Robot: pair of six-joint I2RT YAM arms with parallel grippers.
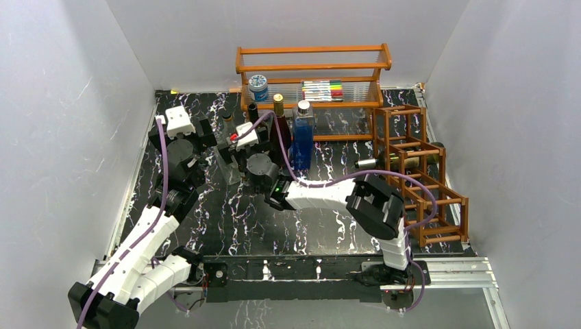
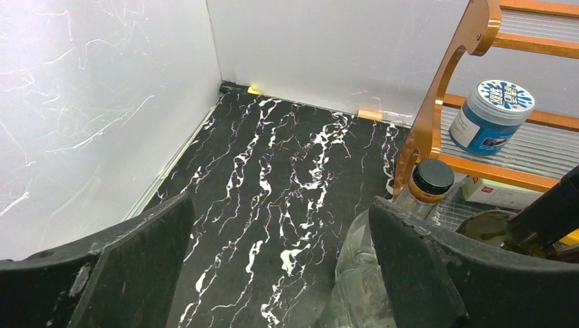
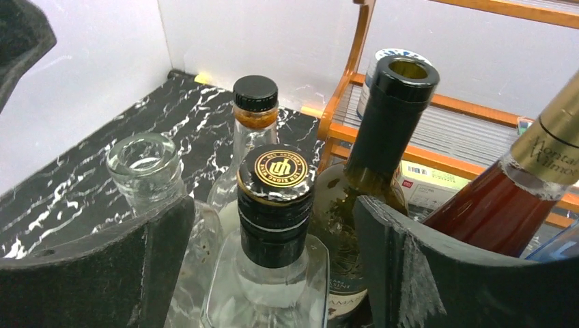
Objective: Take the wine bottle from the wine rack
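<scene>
Low in the right wrist view, my right gripper (image 3: 273,263) stands wide, released around a clear bottle (image 3: 276,198) that is upright among others. Low in the left wrist view, my left gripper (image 2: 280,266) gapes too, holding nothing. Farther off, at middle right of the top view, a wine bottle (image 1: 396,162) lies in the rack (image 1: 442,171). Judging by that, the lift-off is not yet done.

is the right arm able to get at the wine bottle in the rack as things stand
Probably yes, after swinging right: the right gripper stands open around a black-capped clear bottle, while the wine bottle pokes neck-first out of the wine rack, nothing in front of it.
</scene>
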